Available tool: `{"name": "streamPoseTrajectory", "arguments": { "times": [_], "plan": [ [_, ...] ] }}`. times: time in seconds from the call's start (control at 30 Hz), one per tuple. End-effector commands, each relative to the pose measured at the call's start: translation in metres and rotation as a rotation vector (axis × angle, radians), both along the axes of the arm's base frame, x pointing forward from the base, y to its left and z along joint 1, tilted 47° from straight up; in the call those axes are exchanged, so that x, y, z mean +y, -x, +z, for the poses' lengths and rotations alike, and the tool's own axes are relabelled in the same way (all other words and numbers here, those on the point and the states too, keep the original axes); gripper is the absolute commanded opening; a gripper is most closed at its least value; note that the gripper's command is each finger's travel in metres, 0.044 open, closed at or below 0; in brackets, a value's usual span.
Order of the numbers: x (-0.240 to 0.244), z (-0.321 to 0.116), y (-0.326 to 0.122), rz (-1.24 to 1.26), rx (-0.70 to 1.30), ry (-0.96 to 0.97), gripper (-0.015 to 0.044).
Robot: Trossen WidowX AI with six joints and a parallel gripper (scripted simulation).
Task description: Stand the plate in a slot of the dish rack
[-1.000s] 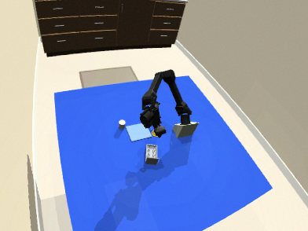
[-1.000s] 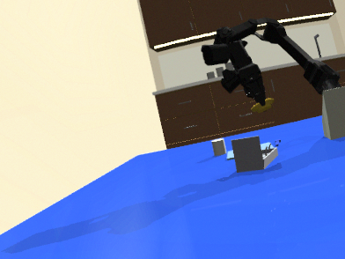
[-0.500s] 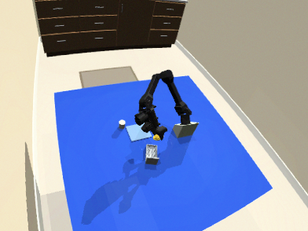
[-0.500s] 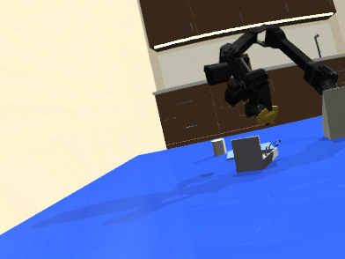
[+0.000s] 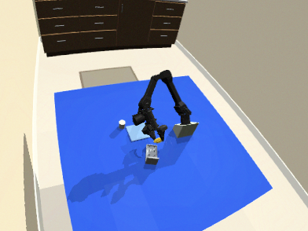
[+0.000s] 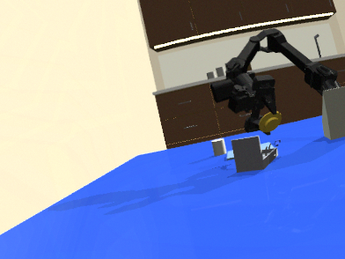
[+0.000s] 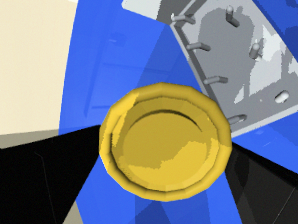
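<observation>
One risk I see: my gripper [image 6: 264,120], pinching the yellow plate [image 7: 165,140], could hit the rack [image 5: 152,153] rails if tilted.

Dish rack [image 5: 152,152]: open mat in front; white cup [image 5: 122,124] and pale sheet [image 5: 136,132] behind it.

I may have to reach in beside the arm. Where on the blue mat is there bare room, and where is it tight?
Bare mat: the wide stretch nearer the camera than the dish rack, and the strip left of the white cup. Crowded: the cluster of cup, pale blue square, rack and gripper holding the yellow plate, beside the arm's base.
</observation>
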State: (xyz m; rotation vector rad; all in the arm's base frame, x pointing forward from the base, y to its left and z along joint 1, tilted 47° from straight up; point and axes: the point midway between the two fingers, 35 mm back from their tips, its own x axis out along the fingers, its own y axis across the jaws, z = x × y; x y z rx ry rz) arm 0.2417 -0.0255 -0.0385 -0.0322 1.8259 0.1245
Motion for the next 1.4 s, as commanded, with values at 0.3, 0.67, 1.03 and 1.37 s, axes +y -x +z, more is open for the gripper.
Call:
{"name": "streamPoseTrajectory", "arguments": {
  "times": [0.3,0.67,1.03,1.37],
  "plan": [
    [-0.008,-0.011,0.003,0.191,-0.157,-0.222,0.0],
    [-0.017,-0.016,0.003,0.376,-0.353,-0.347,0.0],
    [-0.026,-0.015,0.004,0.577,-0.581,-0.398,0.0],
    [-0.036,-0.011,0.005,0.773,-0.799,-0.372,0.0]
  ]
}}
